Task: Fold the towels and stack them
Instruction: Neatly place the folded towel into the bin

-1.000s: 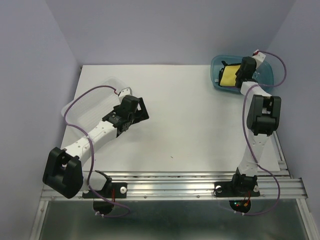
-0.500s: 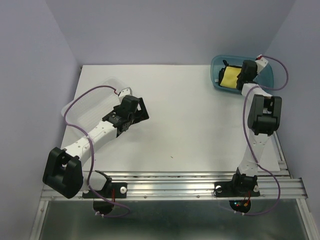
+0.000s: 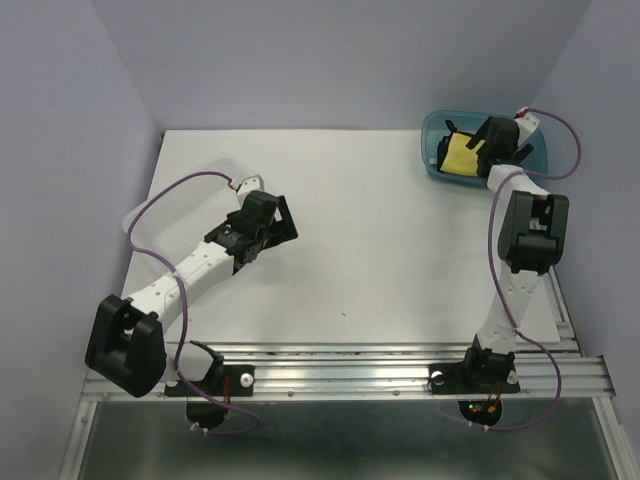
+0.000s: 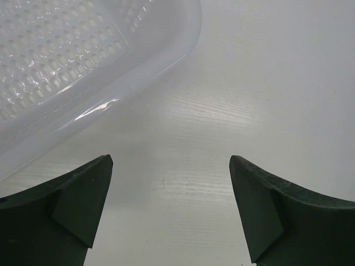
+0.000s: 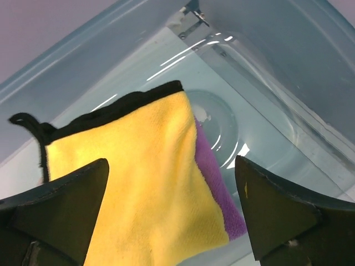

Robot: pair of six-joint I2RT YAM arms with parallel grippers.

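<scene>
The yellow towel [image 5: 133,183] lies inside the teal translucent tray [image 5: 266,72], at the table's far right corner in the overhead view. Its black edging runs along the far side and ends at the left corner in a small black loop [image 5: 25,119] that sticks out over the tray floor. Beneath it lies the purple towel [image 5: 213,183], of which only a narrow strip shows along the yellow towel's right edge; the yellow one covers the rest, so the two are stacked and touching. A bare part of the tray floor with a round moulded mark lies just beyond the purple strip, and the tray's walls rise behind it. The right gripper [image 5: 171,159] hangs over the tray with its jaws spread wide, one finger to each side of the yellow towel in the wrist view, and nothing between them; whether the fingertips touch the cloth cannot be told. From above, the right arm reaches up its side of the table to the tray. Well apart, on the left half of the white table [image 3: 380,260], the left gripper [image 4: 171,158] is also wide open and holds nothing, poised over bare tabletop. The clear perforated plastic basket [image 4: 66,66] sits just beyond and to the left of its fingers.
</scene>
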